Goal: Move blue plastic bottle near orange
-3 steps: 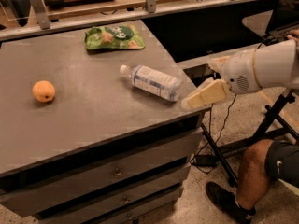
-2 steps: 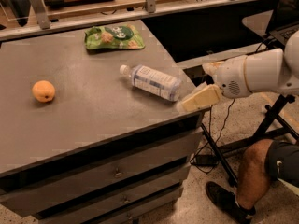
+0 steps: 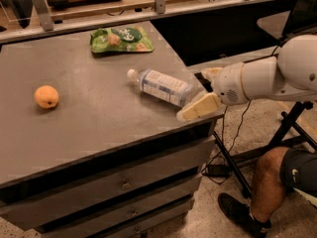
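The blue plastic bottle (image 3: 162,87) lies on its side on the grey table (image 3: 89,133), white cap pointing left, base toward the right edge. The orange (image 3: 46,96) sits on the left part of the table, far from the bottle. My gripper (image 3: 202,91) reaches in from the right on a white arm (image 3: 267,78). It is open, with one cream finger (image 3: 198,107) in front of the bottle's base and the other finger (image 3: 212,73) behind it. The fingers stand on either side of the base and are not closed on it.
A green snack bag (image 3: 121,39) lies at the back of the table. The table's right edge (image 3: 208,120) is just under the gripper. A person's leg (image 3: 267,182) and a black stand (image 3: 287,128) are on the floor at the right. A railing (image 3: 158,4) runs behind.
My gripper has moved left, its fingers now reaching closer around the bottle's base. The bottle, orange and snack bag have not moved.
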`<state>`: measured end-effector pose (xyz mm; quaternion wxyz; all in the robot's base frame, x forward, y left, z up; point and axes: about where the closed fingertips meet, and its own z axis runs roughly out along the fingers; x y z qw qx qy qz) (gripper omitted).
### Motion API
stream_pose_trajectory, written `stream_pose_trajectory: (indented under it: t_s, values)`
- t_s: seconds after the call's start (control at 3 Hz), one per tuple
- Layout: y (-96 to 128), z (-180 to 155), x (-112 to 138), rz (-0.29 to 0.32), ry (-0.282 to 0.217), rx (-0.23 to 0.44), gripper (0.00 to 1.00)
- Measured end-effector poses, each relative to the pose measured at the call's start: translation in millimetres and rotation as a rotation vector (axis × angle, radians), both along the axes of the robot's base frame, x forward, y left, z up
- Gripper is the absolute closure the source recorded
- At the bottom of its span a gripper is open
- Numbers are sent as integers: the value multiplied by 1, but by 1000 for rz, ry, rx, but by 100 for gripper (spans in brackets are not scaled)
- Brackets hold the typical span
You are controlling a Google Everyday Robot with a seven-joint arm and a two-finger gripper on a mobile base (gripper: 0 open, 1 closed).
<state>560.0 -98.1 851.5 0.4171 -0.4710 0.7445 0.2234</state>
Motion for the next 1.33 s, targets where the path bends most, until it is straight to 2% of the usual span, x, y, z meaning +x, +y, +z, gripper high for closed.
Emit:
stream_pose_trajectory:
  t_s: [0.33,0.67,1.33]
  values:
    - [8,-4,8,24,-18,0,0]
    - [13,-3,14,31,-20,9,18]
    - [20,-3,16,37,4,-8,64]
